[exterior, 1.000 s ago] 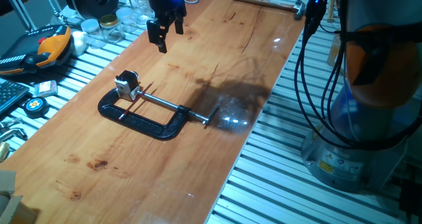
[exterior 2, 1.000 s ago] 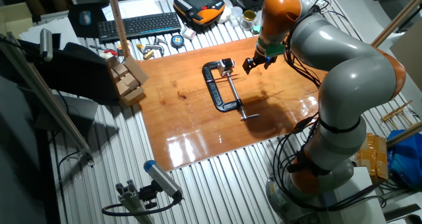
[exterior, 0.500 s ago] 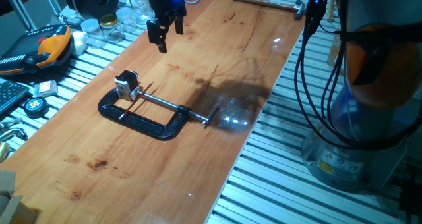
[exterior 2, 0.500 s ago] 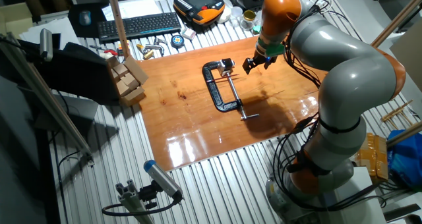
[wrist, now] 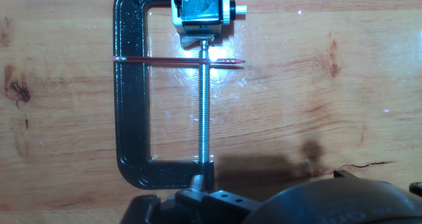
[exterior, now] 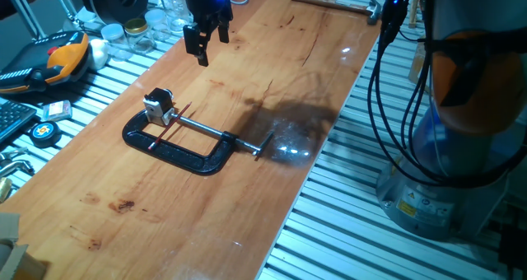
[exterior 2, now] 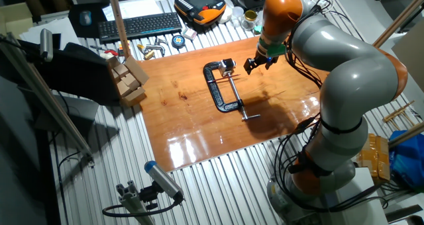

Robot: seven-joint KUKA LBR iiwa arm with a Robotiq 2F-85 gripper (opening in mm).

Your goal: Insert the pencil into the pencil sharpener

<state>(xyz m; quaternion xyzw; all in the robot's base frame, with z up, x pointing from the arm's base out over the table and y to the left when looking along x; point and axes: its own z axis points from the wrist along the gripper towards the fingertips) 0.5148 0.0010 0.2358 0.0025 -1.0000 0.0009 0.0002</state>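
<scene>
The thin red pencil [wrist: 161, 59] lies flat across the black C-clamp [wrist: 128, 105], resting on its frame and its silver screw rod, dark tip pointing right. The silver-white pencil sharpener [wrist: 200, 8] with a black top sits at the end of the clamp's screw, just above the pencil. From one fixed view, the pencil [exterior: 169, 123] lies beside the sharpener [exterior: 158, 105]. My gripper [exterior: 212, 48] hangs above the wooden board, well beyond the clamp [exterior: 177, 148] and apart from it. It is open, with nothing between the fingers. From the other side, the gripper [exterior 2: 255, 65] hovers right of the sharpener [exterior 2: 228, 64].
An orange pendant [exterior: 62, 56], glass jars [exterior: 132, 33] and a tape measure [exterior: 43, 132] crowd the slatted table left of the board. A hammer [exterior: 338, 4] lies at the board's far end. A keyboard [exterior 2: 139, 25] and cardboard blocks [exterior 2: 126, 79] stand beyond the board's edge.
</scene>
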